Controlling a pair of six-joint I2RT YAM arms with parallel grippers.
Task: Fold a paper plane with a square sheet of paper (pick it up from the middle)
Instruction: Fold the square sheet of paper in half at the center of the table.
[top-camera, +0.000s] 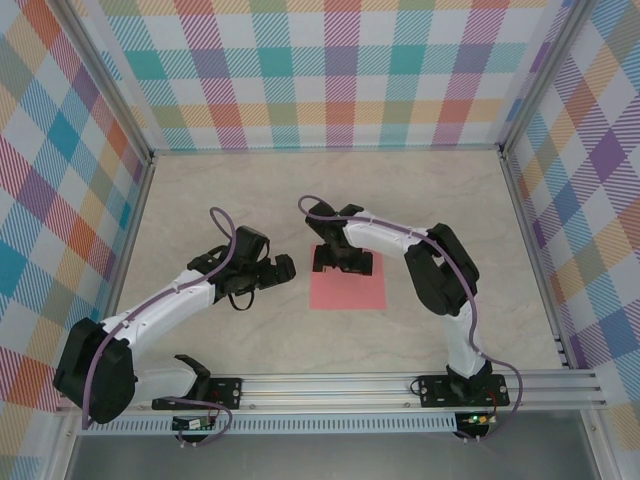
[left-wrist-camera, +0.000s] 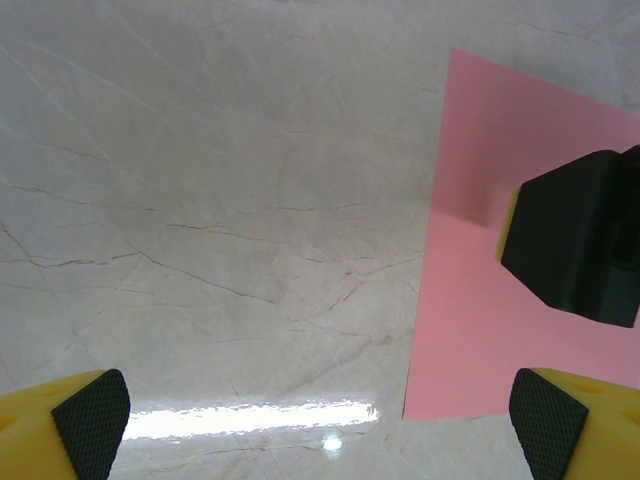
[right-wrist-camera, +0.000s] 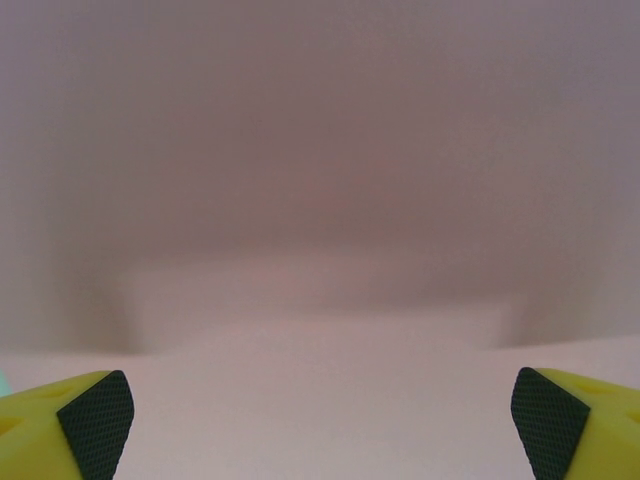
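Note:
The salmon-pink paper (top-camera: 348, 290) lies flat on the marble table as a square sheet, not folded into a dart. My right gripper (top-camera: 345, 262) hangs open low over the sheet's far part. In the right wrist view its pads (right-wrist-camera: 95, 420) stand wide apart, with blurred pink paper (right-wrist-camera: 320, 380) close beneath and nothing between them. My left gripper (top-camera: 283, 268) is open just left of the sheet. In the left wrist view its pads (left-wrist-camera: 92, 420) frame bare table, with the paper (left-wrist-camera: 480, 330) at the right and a black and yellow finger of the right gripper (left-wrist-camera: 580, 240) above it.
Plaid walls (top-camera: 340, 70) close in the table on three sides. A metal rail (top-camera: 400, 385) with both arm bases runs along the near edge. Bare marble (top-camera: 250, 200) stretches left of and beyond the paper.

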